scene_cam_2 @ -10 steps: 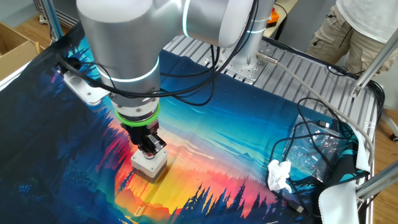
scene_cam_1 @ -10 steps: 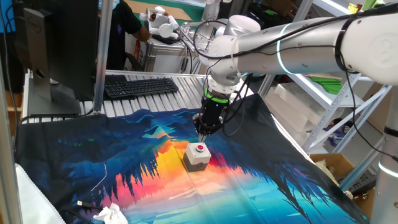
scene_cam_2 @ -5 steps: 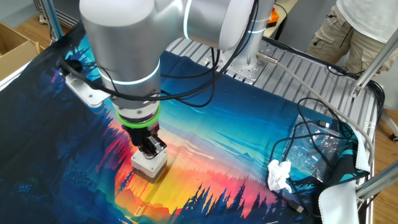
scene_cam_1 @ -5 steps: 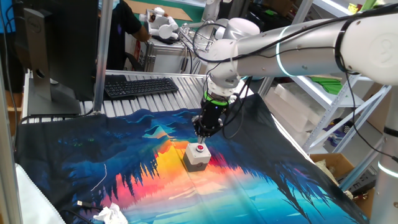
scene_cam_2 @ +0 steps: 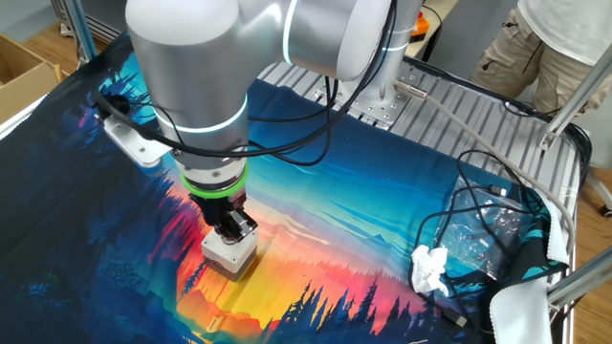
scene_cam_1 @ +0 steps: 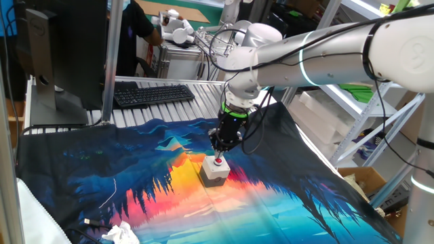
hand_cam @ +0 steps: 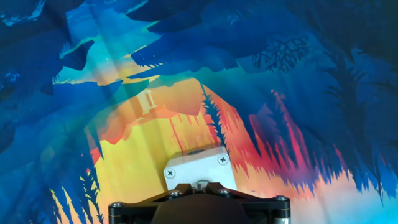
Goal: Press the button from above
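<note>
On the printed cloth [scene_cam_1: 135, 183], mid-table, sits the button [scene_cam_1: 216, 169] in its grey box. Gripper [scene_cam_1: 219, 154] is directly over it, tip at or touching the red cap; the other fixed view hides the cap behind the fingers. Finger state: closed. Approach looks done; contact or press depth unclear. Left: finish the push, then lift off. Keyboard [scene_cam_1: 152, 93] far left, well apart.

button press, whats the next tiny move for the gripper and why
Probably a short, straight push downward. In one fixed view the gripper sits right over the button, with only a sliver of red showing beneath its tip. The other fixed view shows it centred over the grey housing, so no sideways correction looks needed. Whether the cap is already depressed cannot be told.
</note>
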Robot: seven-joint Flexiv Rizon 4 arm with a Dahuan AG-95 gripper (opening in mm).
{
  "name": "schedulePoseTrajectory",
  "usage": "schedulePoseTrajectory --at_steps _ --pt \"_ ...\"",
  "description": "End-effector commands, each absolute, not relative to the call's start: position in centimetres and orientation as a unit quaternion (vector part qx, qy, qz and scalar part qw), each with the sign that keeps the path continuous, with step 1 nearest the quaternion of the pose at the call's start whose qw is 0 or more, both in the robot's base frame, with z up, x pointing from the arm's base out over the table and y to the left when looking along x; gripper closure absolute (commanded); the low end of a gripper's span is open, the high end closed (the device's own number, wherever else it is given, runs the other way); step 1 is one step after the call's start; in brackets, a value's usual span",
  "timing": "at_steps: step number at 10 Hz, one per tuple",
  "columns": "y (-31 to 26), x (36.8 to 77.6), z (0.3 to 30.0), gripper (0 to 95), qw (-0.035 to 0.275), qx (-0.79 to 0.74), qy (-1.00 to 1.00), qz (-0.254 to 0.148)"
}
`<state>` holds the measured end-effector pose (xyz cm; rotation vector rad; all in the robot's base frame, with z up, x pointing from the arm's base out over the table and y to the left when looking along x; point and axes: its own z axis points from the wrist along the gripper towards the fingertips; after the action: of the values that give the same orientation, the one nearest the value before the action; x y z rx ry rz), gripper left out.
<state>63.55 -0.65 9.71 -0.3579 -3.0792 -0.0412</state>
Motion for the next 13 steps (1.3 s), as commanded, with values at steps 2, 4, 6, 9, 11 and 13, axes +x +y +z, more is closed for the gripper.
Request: schedulePoseTrajectory --at_steps 2,4,6,9,11,13 --pt "-0.63 63.60 9.62 95.0 0.021 -0.114 -0.993 -0.014" --pt "-0.68 63.65 9.77 95.0 0.021 -0.116 -0.993 -0.013" --pt "-0.68 63.65 9.76 95.0 0.021 -0.116 -0.993 -0.013" --pt "-0.82 63.67 10.43 95.0 0.024 -0.115 -0.993 -0.013" --pt "-0.81 63.60 10.57 95.0 0.026 -0.115 -0.993 -0.012" --pt "-0.70 63.45 10.41 95.0 0.025 -0.114 -0.993 -0.012"
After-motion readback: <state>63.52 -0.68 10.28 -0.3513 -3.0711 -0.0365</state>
